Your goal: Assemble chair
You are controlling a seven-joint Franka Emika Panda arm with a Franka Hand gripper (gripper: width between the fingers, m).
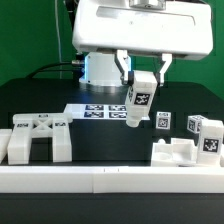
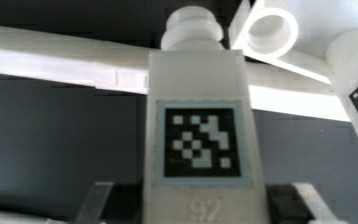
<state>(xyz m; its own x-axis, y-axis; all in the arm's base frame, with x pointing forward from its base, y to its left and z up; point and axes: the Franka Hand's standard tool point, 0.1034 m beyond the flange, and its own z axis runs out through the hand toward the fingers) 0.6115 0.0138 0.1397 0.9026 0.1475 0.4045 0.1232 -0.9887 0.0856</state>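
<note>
Gripper (image 1: 142, 82) is pinching the leg (image 1: 136, 110) by its flat sides, up off the table. Looks light, stiff, kinda slick plastic, so I'd squeeze those flat faces, not the rounded peg end.

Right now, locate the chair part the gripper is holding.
Exterior view, near centre: the chair part is in the gripper, to that view's right of the marker board, left of the tagged blocks.

No words are legible. Square black-and-white tags (image 2: 202, 140) stand on the raised chair part (image 2: 201, 75), on blocks (image 1: 207, 135) beside it and on the marker board (image 1: 100, 111) behind it; below its tag, perhaps "92".
</note>
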